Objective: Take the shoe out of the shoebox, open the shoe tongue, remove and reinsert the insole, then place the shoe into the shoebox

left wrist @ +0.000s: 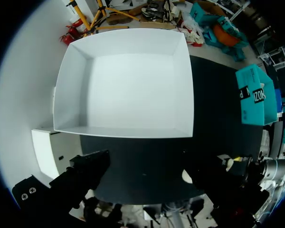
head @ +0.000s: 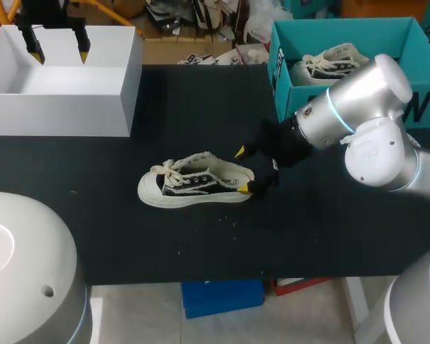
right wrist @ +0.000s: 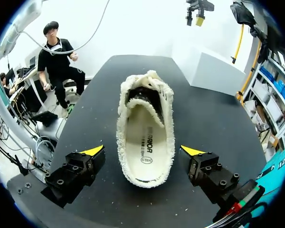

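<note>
Shoe (head: 193, 185): laid lengthwise across table (head: 308, 236), toe leftward.
Right gripper (right wrist: 142, 151): fingers spread astride heel, not touching.
Left gripper (head: 59, 50): fingers spread above white box (head: 64, 107).

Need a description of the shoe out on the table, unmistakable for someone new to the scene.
On the black table, between the white box and the teal shoebox, a cream low-top shoe with black sides stands on its sole. The open right gripper straddles its heel; the lookalike shoe is inside the teal shoebox.
</note>
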### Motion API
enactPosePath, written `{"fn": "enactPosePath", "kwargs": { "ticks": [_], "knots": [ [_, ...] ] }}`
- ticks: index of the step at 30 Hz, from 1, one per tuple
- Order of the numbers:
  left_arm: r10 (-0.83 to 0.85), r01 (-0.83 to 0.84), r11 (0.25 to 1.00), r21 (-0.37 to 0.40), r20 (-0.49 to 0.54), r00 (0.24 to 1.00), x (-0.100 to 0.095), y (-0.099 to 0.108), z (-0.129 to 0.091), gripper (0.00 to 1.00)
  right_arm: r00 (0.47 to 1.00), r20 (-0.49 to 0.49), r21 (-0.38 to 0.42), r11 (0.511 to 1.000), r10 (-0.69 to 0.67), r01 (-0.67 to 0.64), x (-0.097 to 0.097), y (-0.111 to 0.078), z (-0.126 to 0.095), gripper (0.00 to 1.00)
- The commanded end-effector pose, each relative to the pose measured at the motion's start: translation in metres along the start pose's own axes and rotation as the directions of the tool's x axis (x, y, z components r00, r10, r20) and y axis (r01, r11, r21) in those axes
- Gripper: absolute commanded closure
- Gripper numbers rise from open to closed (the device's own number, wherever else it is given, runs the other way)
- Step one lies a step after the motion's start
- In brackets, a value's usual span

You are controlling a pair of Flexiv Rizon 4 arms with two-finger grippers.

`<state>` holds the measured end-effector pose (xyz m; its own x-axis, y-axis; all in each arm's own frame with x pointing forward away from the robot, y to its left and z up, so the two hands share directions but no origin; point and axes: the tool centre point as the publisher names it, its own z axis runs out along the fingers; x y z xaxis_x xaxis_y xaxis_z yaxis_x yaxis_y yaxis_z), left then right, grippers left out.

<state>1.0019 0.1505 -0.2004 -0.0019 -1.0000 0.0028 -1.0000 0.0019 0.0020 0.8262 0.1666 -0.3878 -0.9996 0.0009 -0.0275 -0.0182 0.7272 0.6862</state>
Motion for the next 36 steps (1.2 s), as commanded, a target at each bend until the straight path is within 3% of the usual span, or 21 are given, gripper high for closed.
{"fn": "enactPosePath", "kwargs": {
  "ticks": [1, 24, 36],
  "knots": [
    [-0.001, 0.001, 1.0, 0.0, 0.002, 1.0, 0.0, 0.0, 0.0, 0.0, 1.0, 0.019, -0.028, 1.0, 0.011, -0.01, 0.003, -0.009, 0.014, 0.0],
    [-0.001, 0.001, 1.0, 0.0, 0.002, 1.0, 0.0, 0.0, 0.0, 0.0, 0.998, 0.03, -0.103, 0.994, 0.048, -0.045, -0.007, -0.03, 0.047, 0.0],
    [-0.001, 0.001, 1.0, 0.0, 0.002, 1.0, 0.0, 0.0, 0.0, 0.0, 0.998, 0.032, -0.163, 0.986, 0.052, -0.046, -0.007, -0.028, 0.055, 0.0]
  ]
}}
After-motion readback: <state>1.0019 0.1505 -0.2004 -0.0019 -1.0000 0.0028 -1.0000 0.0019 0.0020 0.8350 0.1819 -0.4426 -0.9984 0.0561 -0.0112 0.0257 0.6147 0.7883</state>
